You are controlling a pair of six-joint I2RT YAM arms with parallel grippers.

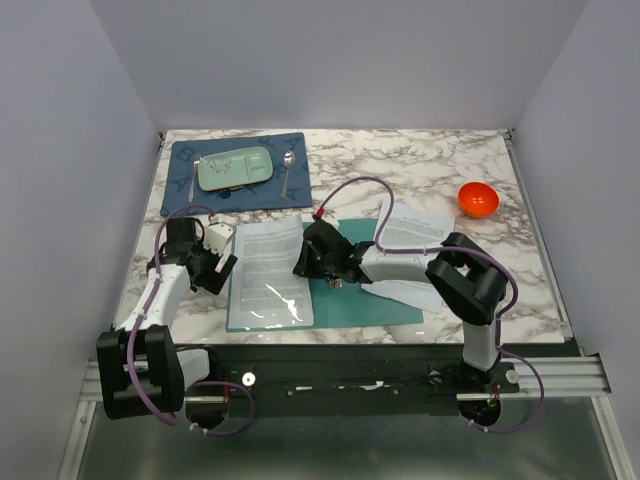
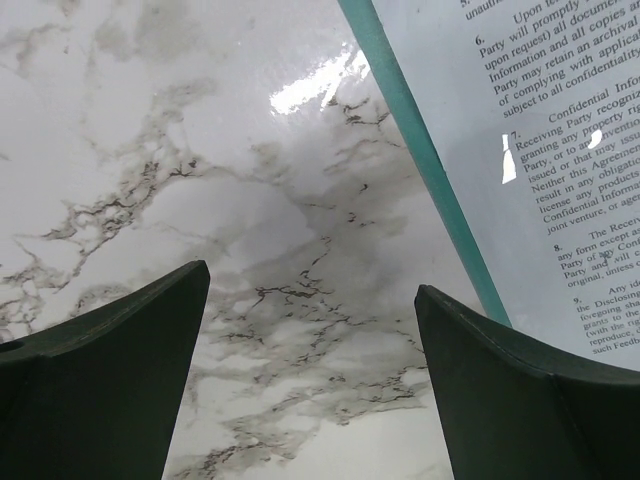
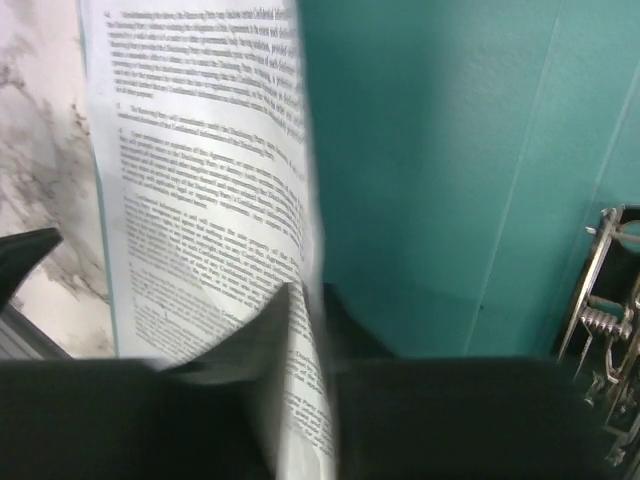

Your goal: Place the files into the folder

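The files are in two places. My right gripper [image 1: 318, 258] sits low over the middle of the open folder [image 1: 350, 302], and in its wrist view the dark fingers [image 3: 420, 410] are starting to open at the right edge of one sheet [image 3: 200, 200]. That edge curls up between them and is blurred. The rest of the sheet lies flat on the folder's left half, text up, with glare across it. Just right of the fingers I see bare teal, and the metal clip [image 3: 612, 300] at the spine shows at the view's right edge.

The other files [image 1: 415, 232] lie fanned on the right. Their near corners overlap the folder's right half and pass under my right arm. I cannot tell how many there are.

My left gripper [image 2: 310, 290] has its fingers [image 2: 130, 370] spread wide with only marble between them. It is just outside the folder's left edge, which crosses that wrist view as a thin teal strip with the printed page beyond it.

The folder lies near the front edge of the marble table [image 1: 420, 165]. At the far left is a blue placemat [image 1: 185, 195] with a pale green tray [image 1: 235, 168] and a spoon [image 1: 288, 170] on it. An orange bowl [image 1: 478, 199] sits at the far right, well apart from the papers.
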